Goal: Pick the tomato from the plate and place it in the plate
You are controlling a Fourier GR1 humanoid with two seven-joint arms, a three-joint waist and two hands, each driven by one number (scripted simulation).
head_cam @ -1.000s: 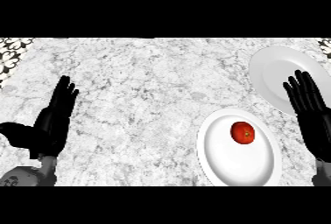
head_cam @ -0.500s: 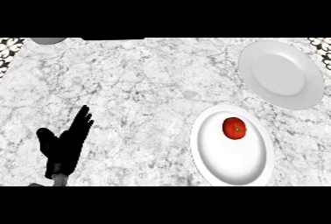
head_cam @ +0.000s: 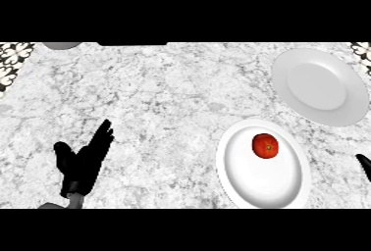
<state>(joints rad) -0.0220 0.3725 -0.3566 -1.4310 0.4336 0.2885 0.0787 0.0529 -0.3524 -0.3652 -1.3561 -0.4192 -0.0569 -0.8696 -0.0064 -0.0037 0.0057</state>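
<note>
Tomato [head_cam: 265, 145] on lower-right plate [head_cam: 250, 184]; second plate [head_cam: 322, 86] upper right, unobstructed. Left hand [head_cam: 85, 162] fingers straight (right hand [head_cam: 364, 165] state unclear).

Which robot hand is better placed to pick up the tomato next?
Probably the right robot hand: it shows at the right edge beside the near plate holding the tomato. The left robot hand is held at the near left of the counter, away from the tomato.
</note>
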